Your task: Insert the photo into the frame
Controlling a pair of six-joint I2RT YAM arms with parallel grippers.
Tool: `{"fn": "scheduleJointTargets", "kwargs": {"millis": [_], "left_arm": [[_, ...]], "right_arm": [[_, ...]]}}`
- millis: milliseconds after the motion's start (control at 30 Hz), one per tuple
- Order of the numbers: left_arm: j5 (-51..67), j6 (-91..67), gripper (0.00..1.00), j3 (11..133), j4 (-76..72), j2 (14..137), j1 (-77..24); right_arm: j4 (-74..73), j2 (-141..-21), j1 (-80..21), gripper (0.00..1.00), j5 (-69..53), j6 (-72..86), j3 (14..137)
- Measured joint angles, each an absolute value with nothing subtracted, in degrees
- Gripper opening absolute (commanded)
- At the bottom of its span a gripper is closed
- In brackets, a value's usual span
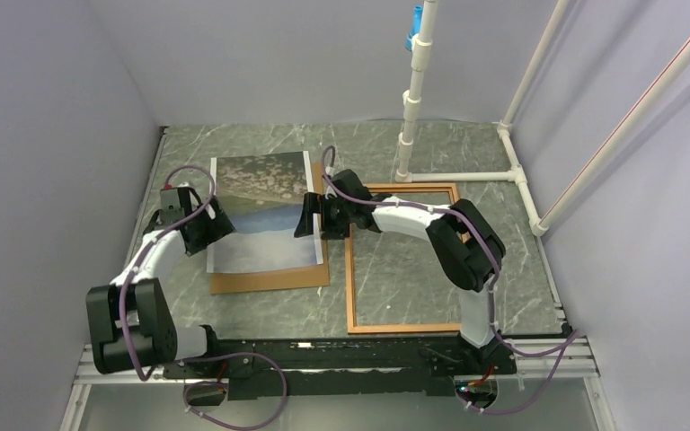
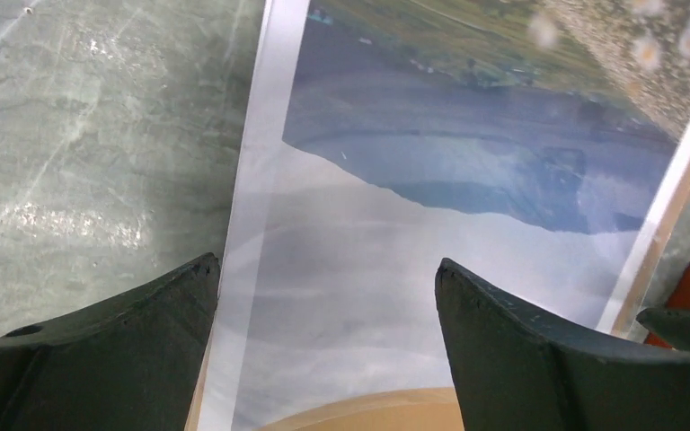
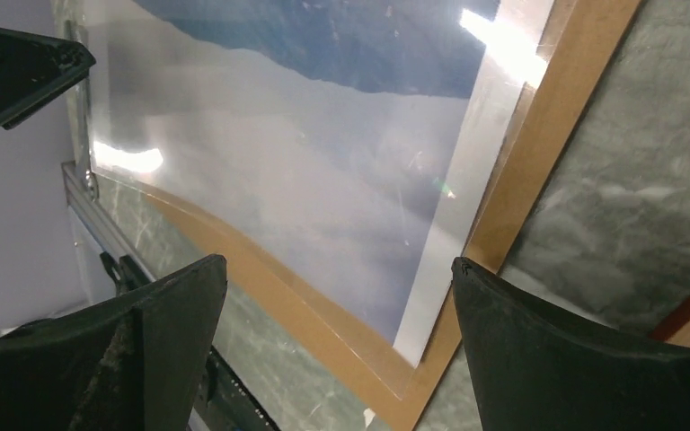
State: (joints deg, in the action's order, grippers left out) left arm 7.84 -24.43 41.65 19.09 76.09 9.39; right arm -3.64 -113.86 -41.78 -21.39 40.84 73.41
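Observation:
The photo (image 1: 260, 211) lies face up on the plain brown backing board (image 1: 269, 280), left of centre. The empty wooden frame (image 1: 350, 269) lies flat to its right, with the table showing through it. My left gripper (image 1: 214, 224) is open at the photo's left edge; in the left wrist view (image 2: 325, 263) its fingers straddle the white border and pale sky (image 2: 386, 242). My right gripper (image 1: 305, 220) is open at the photo's right edge; in the right wrist view (image 3: 337, 261) it hovers over the photo's corner (image 3: 323, 180) and the board (image 3: 539, 135). Neither holds anything.
A white pipe stand (image 1: 413, 99) rises at the back, with pipes (image 1: 526, 184) along the table's right side. A metal rail (image 1: 557, 364) runs along the near edge. A glossy clear layer seems to reach past the photo's corner onto the board (image 3: 467, 332).

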Motion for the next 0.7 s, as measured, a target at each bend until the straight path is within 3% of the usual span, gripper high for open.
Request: {"fn": "scheduleJointTargets", "kwargs": {"millis": [700], "left_arm": [[11.94, -26.85, 0.91, 32.75, 23.42, 62.22, -0.93]], "right_arm": [[-10.46, -88.44, -42.48, 0.98, -19.64, 41.65, 59.72]]}}
